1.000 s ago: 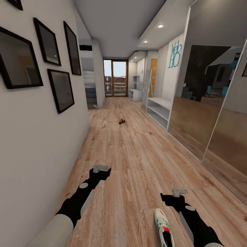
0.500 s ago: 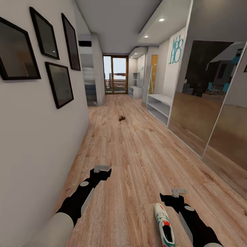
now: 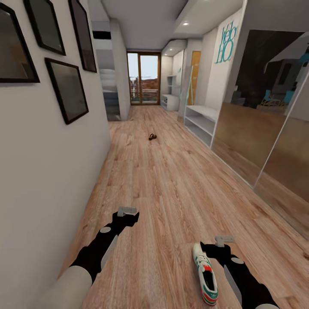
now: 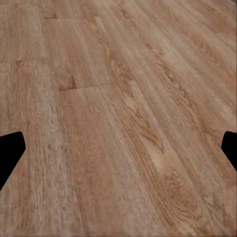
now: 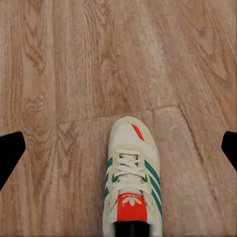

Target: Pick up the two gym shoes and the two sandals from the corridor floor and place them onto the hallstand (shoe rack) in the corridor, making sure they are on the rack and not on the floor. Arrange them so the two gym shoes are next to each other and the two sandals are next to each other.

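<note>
Head view: gym shoe (image 3: pixel 205 279) on corridor floor (image 3: pixel 171 189) at my 5 o'clock, sandal (image 3: pixel 152 137) far at 12, hallstand (image 3: pixel 199 124) bare at 1. Left gripper (image 3: pixel 127 210) and right gripper (image 3: pixel 224 238) both spread wide, nothing held. Nothing racked yet.

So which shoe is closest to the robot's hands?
The white sneaker with green stripes, lying right beside the right gripper. The small brown sandal lies far down the corridor floor.

The corridor floor (image 3: pixel 171 189) is matt, grainy light-brown wood plank. The gym shoe (image 5: pixel 131 182) looks like smooth cream leather with woven laces, and the wall's mirror panels (image 3: pixel 266 107) are glossy
</note>
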Tool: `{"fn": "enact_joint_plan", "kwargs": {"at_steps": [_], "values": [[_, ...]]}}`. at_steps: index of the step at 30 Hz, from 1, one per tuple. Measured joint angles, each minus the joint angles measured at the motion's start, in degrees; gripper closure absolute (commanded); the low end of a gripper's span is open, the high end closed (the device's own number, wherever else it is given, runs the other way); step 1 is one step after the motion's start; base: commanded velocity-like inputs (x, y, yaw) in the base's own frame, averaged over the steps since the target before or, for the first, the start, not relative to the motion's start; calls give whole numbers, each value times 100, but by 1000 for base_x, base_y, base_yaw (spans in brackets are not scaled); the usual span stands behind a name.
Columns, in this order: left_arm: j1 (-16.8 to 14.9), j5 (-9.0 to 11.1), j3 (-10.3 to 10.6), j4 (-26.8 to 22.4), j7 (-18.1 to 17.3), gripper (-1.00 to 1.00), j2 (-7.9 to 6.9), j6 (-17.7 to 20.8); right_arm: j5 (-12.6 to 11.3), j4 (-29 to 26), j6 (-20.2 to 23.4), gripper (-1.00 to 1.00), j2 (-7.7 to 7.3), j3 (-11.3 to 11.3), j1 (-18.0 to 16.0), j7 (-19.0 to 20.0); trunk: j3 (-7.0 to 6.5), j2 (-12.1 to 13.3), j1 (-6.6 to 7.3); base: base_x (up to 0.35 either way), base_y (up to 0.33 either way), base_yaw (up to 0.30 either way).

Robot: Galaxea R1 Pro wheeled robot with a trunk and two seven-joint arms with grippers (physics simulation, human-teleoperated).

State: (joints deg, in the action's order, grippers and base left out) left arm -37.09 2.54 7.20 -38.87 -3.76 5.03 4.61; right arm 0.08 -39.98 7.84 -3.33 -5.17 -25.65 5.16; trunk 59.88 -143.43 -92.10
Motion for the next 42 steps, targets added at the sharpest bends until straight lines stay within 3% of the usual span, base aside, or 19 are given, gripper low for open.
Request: {"fn": "enact_joint_plan", "kwargs": {"at_steps": [42], "values": [[-122,56,-9,-120,-11,-100,32,233,-1,-3,-26,-100,-47,-6,0,0,1313,-57,-108,0,0,-20]]}}
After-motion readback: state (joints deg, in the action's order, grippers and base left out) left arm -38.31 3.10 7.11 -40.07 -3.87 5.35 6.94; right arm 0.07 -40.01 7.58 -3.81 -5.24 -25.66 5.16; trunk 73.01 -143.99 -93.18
